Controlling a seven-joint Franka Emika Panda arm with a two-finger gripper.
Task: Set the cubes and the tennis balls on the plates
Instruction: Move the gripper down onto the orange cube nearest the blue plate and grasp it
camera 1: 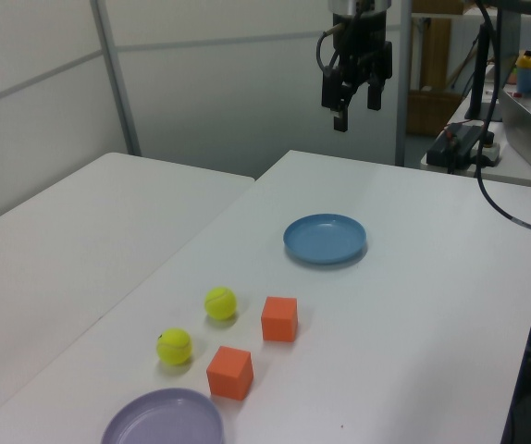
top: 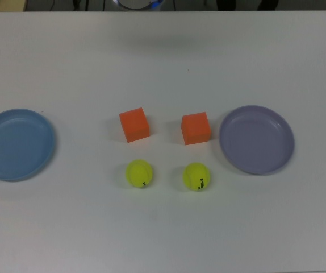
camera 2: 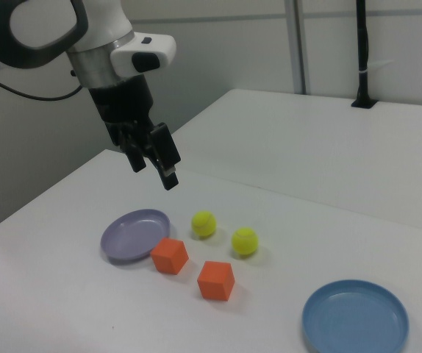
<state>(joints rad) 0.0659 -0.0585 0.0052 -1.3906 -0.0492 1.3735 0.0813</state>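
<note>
The black two-finger gripper hangs empty and spread apart, high above the white table. The orange foam cubes sit far below it, beside the lavender plastic plate.

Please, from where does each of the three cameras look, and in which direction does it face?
Top view: overhead, facing down on the table; no arm visible.
Left view: beyond the lavender plate, looking along the table toward the blue plate; gripper raised, open.
Right view: opposite end, blue plate nearest; arm and gripper above the lavender plate.
All views share both plates.
</note>
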